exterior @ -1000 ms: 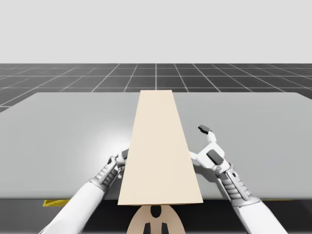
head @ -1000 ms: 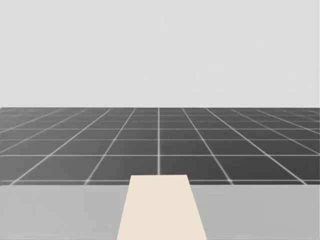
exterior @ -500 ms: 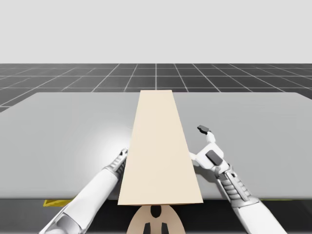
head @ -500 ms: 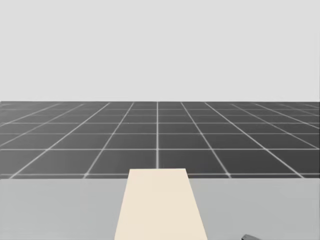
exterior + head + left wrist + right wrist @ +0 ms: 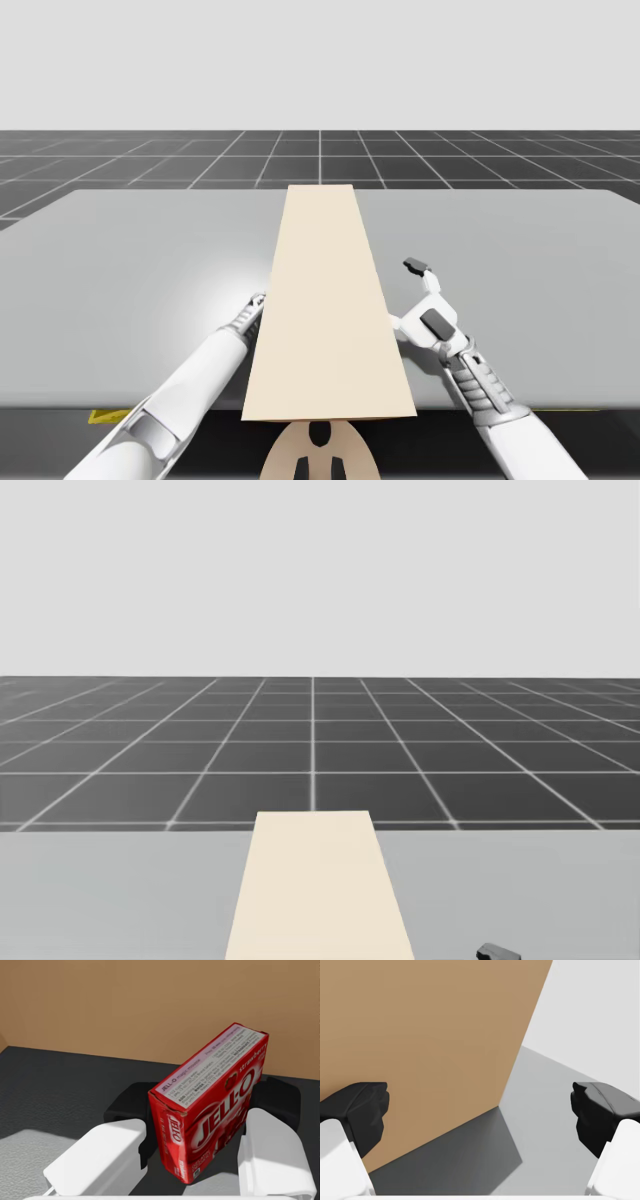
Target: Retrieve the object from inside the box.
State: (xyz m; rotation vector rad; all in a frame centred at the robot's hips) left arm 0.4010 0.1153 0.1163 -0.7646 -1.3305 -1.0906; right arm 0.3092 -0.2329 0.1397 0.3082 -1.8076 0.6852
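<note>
Left gripper [image 5: 202,1110] is clenched on the red box [image 5: 215,1095]: the black pad of one finger [image 5: 127,1110] presses one broad side and the other pad meets the opposite side, so the carton stands on its edge between them, tilted a little. Ahead of this gripper rises the brown inner wall of the tan box [image 5: 150,1005], and under it lies a dark, shadowed floor, with a lighter patch of grey below the finger on my left side. In the high view my left arm [image 5: 200,380] comes in from the bottom left and its wrist runs under the left edge of the tan box [image 5: 328,300], a long container lying lengthwise down the middle of the grey surface [image 5: 120,280], so the gripper and the red box it holds are hidden beneath it. To the right of that container my right gripper [image 5: 427,293] sits just beside its right wall, released, its fingers spread wide. In the right wrist view this gripper [image 5: 480,1110] has nothing between its fingers; the tan box's outer wall [image 5: 420,1035] stands ahead of it toward one finger, with bare grey surface [image 5: 545,1090] ahead of the other.
</note>
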